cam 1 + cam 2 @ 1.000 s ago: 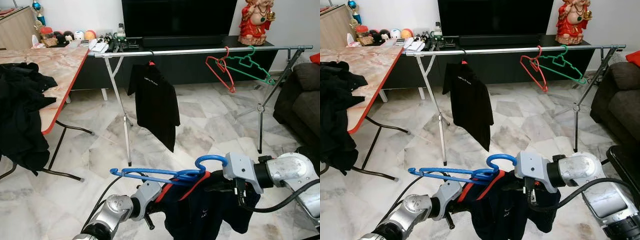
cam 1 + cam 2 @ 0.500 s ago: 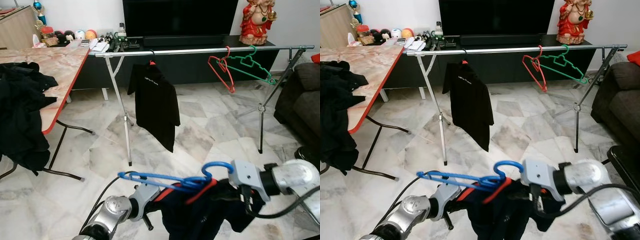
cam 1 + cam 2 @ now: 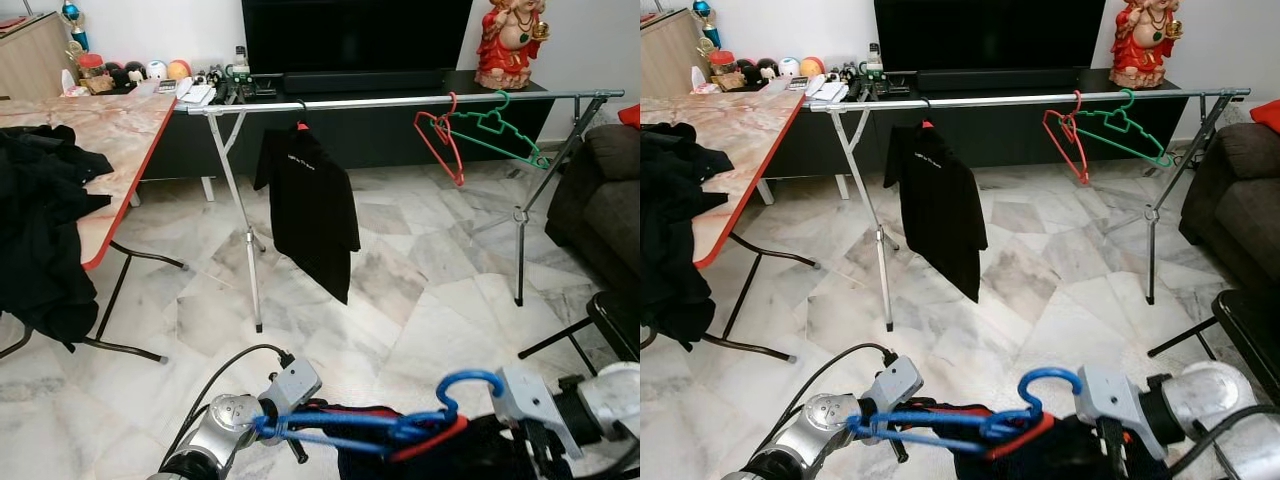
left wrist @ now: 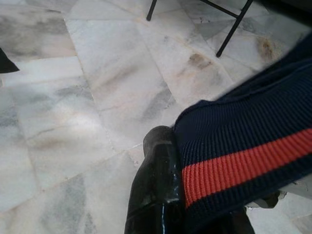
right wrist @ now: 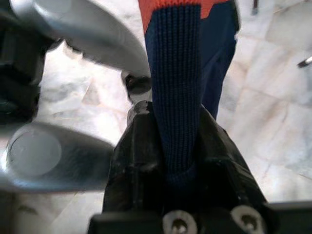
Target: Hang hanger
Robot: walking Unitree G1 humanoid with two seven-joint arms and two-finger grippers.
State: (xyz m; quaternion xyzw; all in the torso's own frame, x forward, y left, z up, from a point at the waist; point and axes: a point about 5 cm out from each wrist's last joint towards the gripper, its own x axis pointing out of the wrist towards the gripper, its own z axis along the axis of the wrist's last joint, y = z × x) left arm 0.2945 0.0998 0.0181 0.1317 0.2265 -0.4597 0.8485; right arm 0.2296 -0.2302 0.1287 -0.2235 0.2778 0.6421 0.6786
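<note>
Legible text: none. The black shirt [image 3: 310, 210] hanging on the metal rail [image 3: 400, 101], well beyond the fingers, carries one short line of small white print across its chest; the characters are too small to resolve in either eye view. The navy knit fabric with a red stripe [image 4: 243, 161] pressed against the left fingers [image 4: 158, 185] bears no visible lettering.

four hangers [image 3: 360, 425] — three on the rack [image 3: 400, 100], one off it

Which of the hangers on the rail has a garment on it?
The one near the rail's left end, carrying the black shirt. The red hanger and green hanger further right hang bare.
</note>
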